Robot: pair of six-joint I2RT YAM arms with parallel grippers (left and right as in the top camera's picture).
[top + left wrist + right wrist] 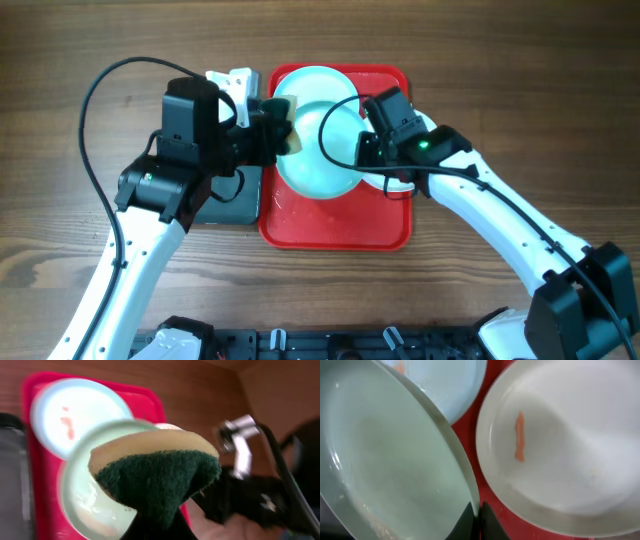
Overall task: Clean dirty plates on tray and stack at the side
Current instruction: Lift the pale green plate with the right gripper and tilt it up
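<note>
Three plates point(312, 78) overhead: two flat on the red tray point(335, 225), one plate point(322, 150) face up above it between my right gripper point(360, 152) and left gripper point(275, 132). Left wrist: that gripper clamps one sponge point(155, 472), screening the raised plate. Right wrist: my fingers point(490, 525) pinch its rim, which runs diagonally away, one smeared white plate point(560, 435) just beside.

Both arms have smooth white links and black, boxy joint housings. The left arm point(130, 250) carries a thin black cable point(90, 100) that forms a wide loop, and a white plastic part point(232, 84) sits near its wrist. The right arm point(490, 225) has a black cable point(455, 172) along its link and a small green light point(423, 146) on the black wrist block. Its fingers point(489, 524) are black.
</note>
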